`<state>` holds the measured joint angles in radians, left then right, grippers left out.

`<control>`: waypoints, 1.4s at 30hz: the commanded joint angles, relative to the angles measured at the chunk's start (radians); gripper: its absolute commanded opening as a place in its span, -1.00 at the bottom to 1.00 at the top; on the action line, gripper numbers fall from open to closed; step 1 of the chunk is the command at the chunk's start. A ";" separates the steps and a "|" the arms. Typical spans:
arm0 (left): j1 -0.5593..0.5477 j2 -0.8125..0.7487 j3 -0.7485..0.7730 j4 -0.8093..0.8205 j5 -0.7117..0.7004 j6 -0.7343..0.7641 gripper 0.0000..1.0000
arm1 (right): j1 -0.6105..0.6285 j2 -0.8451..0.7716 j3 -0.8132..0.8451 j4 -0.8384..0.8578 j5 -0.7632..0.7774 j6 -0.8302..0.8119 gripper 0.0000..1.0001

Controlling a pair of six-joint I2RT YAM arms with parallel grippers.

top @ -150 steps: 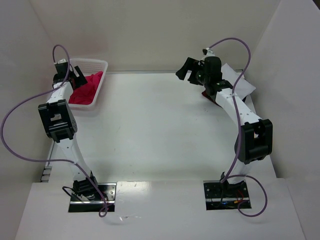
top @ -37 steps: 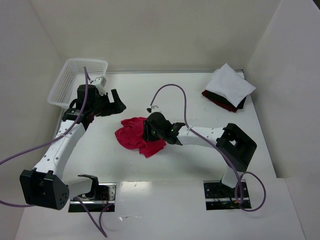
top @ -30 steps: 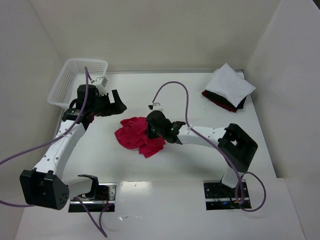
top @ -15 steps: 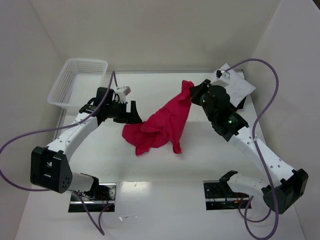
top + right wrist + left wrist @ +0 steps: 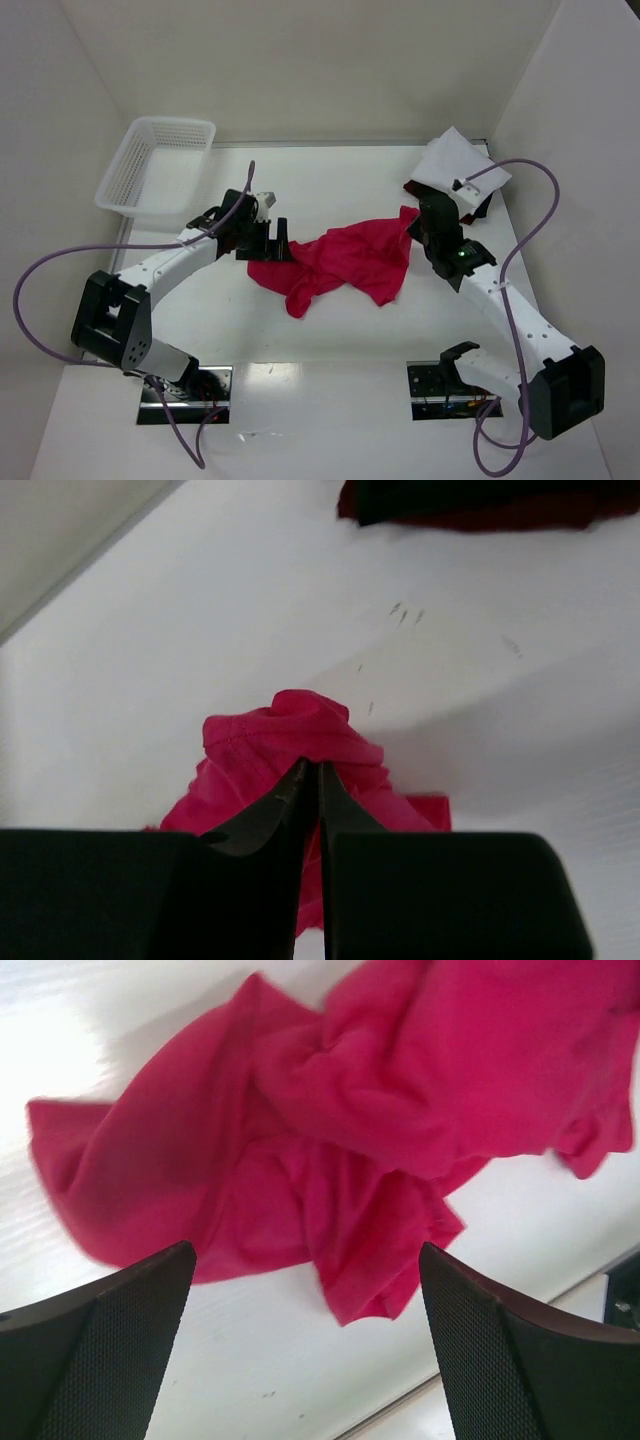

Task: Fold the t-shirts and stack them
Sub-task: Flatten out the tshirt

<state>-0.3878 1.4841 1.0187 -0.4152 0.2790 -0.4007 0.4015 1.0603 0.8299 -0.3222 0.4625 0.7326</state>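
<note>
The crimson red t-shirt (image 5: 345,260) lies crumpled and stretched across the middle of the table. My right gripper (image 5: 415,222) is at its right end. In the right wrist view the jaws (image 5: 312,765) stand almost together, pinching a bunched fold of the red t-shirt (image 5: 285,730). My left gripper (image 5: 272,240) hovers wide open at the shirt's left edge. Its fingers (image 5: 110,1350) frame the edge of the red cloth (image 5: 350,1130). The folded white t-shirt (image 5: 460,168) rests on the dark maroon one (image 5: 482,207) at the back right.
A white mesh basket (image 5: 160,158) stands at the back left by the wall. Walls close in the table on the left, back and right. The dark shirt's edge (image 5: 480,502) lies just beyond my right gripper.
My right gripper has come down and toward the near right, laying the raised red t-shirt out on the table. My left gripper has shifted only slightly right at the shirt's left edge, still open.
</note>
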 commanded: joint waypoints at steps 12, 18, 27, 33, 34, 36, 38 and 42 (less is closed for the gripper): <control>-0.006 -0.010 -0.097 0.101 -0.127 -0.110 0.91 | -0.257 -0.109 -0.035 0.044 -0.160 0.002 0.16; -0.028 0.008 -0.097 0.101 -0.182 -0.110 0.81 | -0.233 -0.114 -0.035 0.066 -0.419 -0.059 0.87; -0.089 0.100 -0.097 0.101 -0.325 -0.194 0.54 | 0.095 -0.105 -0.066 0.109 -0.479 0.025 0.87; -0.089 0.130 -0.106 0.124 -0.345 -0.213 0.34 | 0.258 -0.039 -0.077 0.150 -0.455 0.070 0.83; -0.089 0.130 -0.106 0.124 -0.345 -0.222 0.31 | 0.269 -0.039 -0.089 0.159 -0.469 0.080 0.83; -0.089 0.130 -0.095 0.124 -0.354 -0.231 0.24 | 0.301 0.001 -0.101 0.190 -0.487 0.090 0.80; -0.089 0.120 -0.104 0.124 -0.369 -0.243 0.10 | 0.336 0.085 -0.089 0.203 -0.487 0.077 0.80; -0.089 0.094 -0.118 0.147 -0.370 -0.253 -0.60 | 0.431 0.249 0.017 0.173 -0.400 0.031 0.80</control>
<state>-0.4763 1.6081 0.9154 -0.3016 -0.0666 -0.6277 0.7685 1.2068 0.7723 -0.1833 0.0071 0.7898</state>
